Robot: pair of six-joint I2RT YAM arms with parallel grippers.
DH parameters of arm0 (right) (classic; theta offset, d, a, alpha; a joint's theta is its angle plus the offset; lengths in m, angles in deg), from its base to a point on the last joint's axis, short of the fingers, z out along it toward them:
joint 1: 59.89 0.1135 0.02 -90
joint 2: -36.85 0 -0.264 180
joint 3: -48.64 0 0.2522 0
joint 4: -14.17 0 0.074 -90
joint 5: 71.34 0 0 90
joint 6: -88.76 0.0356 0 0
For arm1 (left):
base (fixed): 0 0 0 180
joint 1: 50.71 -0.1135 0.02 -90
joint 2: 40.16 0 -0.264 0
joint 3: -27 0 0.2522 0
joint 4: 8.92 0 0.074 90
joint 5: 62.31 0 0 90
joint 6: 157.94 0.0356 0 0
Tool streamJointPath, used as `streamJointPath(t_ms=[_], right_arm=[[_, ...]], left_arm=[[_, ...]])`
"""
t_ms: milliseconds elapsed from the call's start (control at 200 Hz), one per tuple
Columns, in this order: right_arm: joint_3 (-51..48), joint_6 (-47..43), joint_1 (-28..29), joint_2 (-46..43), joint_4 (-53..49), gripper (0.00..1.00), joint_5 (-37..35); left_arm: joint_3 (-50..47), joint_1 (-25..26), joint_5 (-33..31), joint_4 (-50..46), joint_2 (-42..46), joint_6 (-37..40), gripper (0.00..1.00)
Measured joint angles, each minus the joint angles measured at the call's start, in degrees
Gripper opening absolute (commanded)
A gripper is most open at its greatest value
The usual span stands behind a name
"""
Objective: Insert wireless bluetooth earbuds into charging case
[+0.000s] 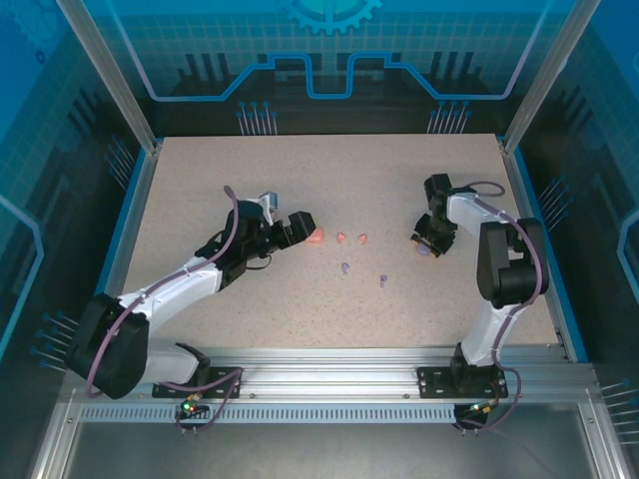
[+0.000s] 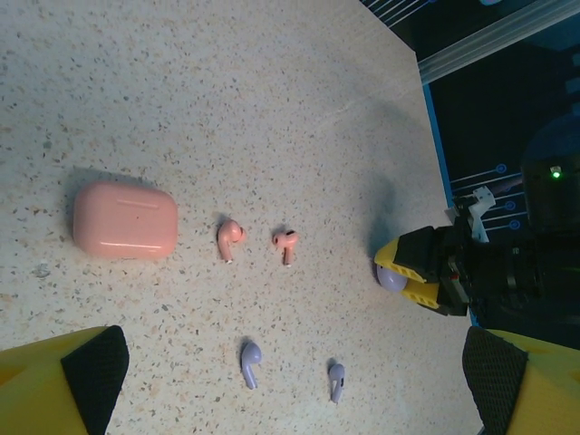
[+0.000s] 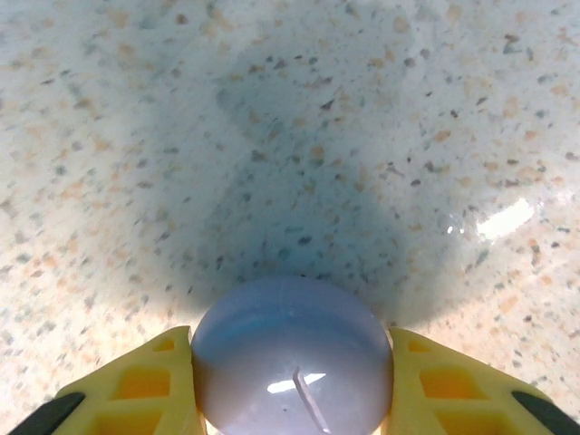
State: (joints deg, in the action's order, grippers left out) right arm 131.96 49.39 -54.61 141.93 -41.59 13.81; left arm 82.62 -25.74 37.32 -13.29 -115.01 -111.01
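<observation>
Since all four visible buds lie loose and no case shows an open lid, the step in hand is judged to be case preparation: gripping and opening come before any insertion. The speckled table (image 1: 200,170) carries everything. The left arm (image 1: 190,284) reaches low and inward from its base, its wrist angled toward table centre. The right arm (image 1: 499,269) is folded with its elbow high and its wrist turned down to the surface. The left gripper (image 1: 303,225) hangs with its fingers (image 2: 91,381) spread wide and holding nothing, just beside the pink case (image 2: 124,220), which lies flat and closed. The right gripper (image 1: 429,245) is clamped on the lilac case (image 3: 292,353), a yellow pad against each flank. Whether that case rests on the table or is just lifted cannot be told. Two coral-pink earbuds (image 2: 229,238) lie near the pink case, and two purple earbuds (image 2: 250,362) lie nearer the arm bases, all apart from one another. Next move, as judged: keep the lilac case steady and get its lid up, then pinch a purple bud narrowly by its stem. The buds are small, so slip risk is high.
</observation>
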Motion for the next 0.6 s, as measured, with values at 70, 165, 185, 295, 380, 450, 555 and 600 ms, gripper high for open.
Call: streamJointPath(t_ms=[70, 165, 185, 295, 380, 450, 555, 600], right_arm=[[-0.07, -1.22, 2.08, -2.71, 0.00, 0.25, 0.02], [0.85, -2.82, 7.76, -6.14, -0.57, 0.25, 0.59], [1.53, -3.37, 9.90, -6.60, -0.85, 0.25, 0.76], [6.82, -6.01, 21.31, -6.10, -1.79, 0.25, 1.31], [12.85, -8.87, 30.03, -2.73, -2.54, 0.26, 2.36], [19.30, -11.76, 36.72, 2.32, -4.28, 0.26, 2.56], [28.57, -15.78, 43.85, 11.15, -7.08, 0.26, 2.29], [31.56, -17.25, 46.12, 14.75, -8.59, 0.26, 2.05]], left_arm=[[0.55, -1.25, -0.28, -1.25, 1.20, 0.20, 0.99], [1.11, -4.98, -0.33, -3.17, 2.75, 0.55, 0.99], [1.22, -6.12, -0.31, -3.52, 2.97, 0.63, 0.99], [3.02, -12.17, -0.13, -6.75, 3.30, 1.27, 0.99], [4.85, -15.69, -0.15, -9.44, 3.30, 1.66, 0.99], [6.45, -18.08, 0.15, -11.32, 3.32, 1.70, 0.99], [7.52, -20.76, 0.81, -12.90, 3.69, 1.66, 0.99], [7.52, -21.55, 1.11, -13.46, 4.04, 1.66, 0.99]])
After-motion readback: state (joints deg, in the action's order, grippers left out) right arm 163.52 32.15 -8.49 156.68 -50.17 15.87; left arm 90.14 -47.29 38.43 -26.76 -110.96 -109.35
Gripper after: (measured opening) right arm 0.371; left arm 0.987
